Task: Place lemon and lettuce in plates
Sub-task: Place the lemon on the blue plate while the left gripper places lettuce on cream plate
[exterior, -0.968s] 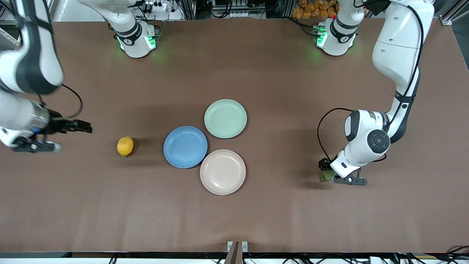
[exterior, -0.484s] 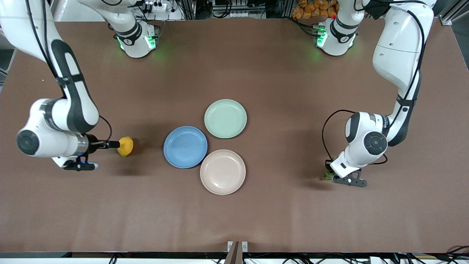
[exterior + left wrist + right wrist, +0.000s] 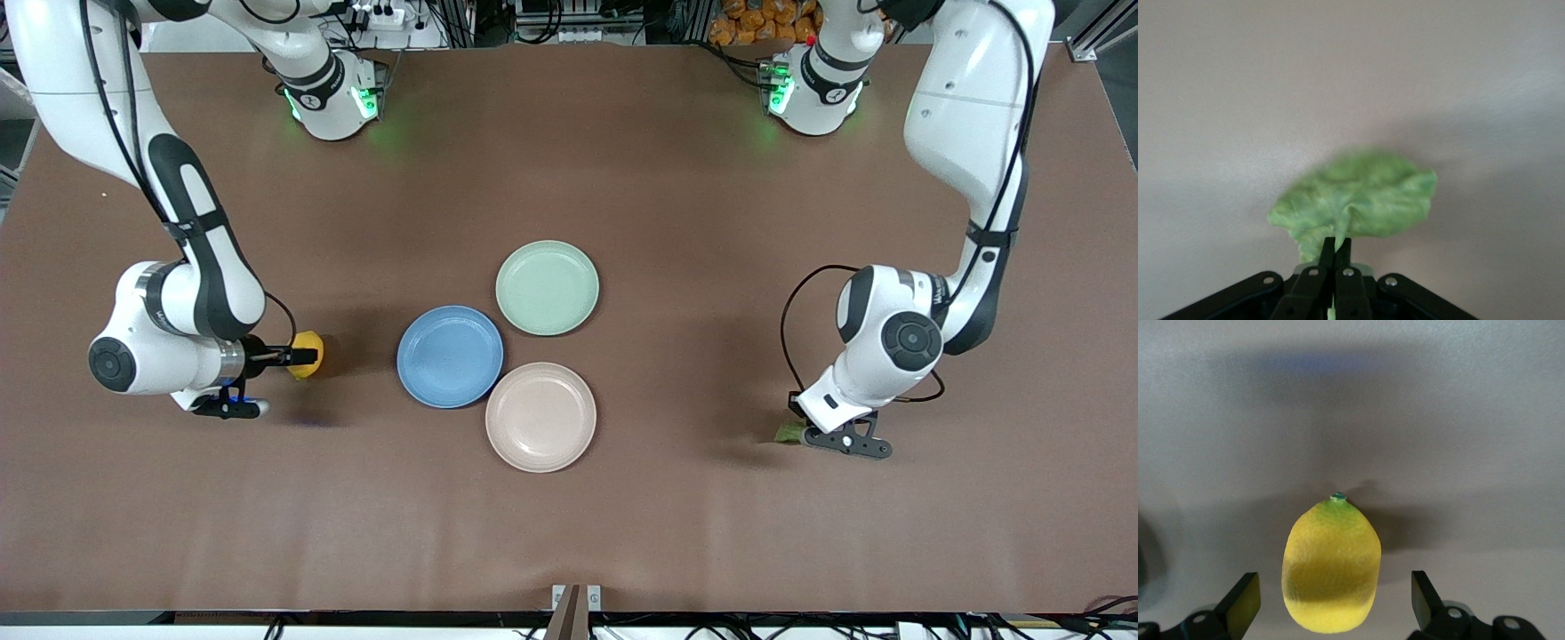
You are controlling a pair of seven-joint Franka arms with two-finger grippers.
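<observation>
The yellow lemon (image 3: 310,349) lies on the brown table toward the right arm's end; in the right wrist view the lemon (image 3: 1331,570) sits between the open fingers, which do not touch it. My right gripper (image 3: 300,356) is low at the lemon. My left gripper (image 3: 794,427) is shut on the green wrinkly lettuce (image 3: 1358,203), low at the table toward the left arm's end; only a green edge of the lettuce (image 3: 788,433) shows under the hand. The blue plate (image 3: 450,356) and the beige-pink plate (image 3: 540,416) lie mid-table, both empty.
A pale mint-green plate (image 3: 547,287) lies close to the other two, farther from the front camera. Bare brown table (image 3: 676,373) lies between the plates and each gripper.
My right arm swung in from the table's edge and brought its open gripper down around the lemon. My left gripper stayed over the lettuce, shut on it and rose slightly.
</observation>
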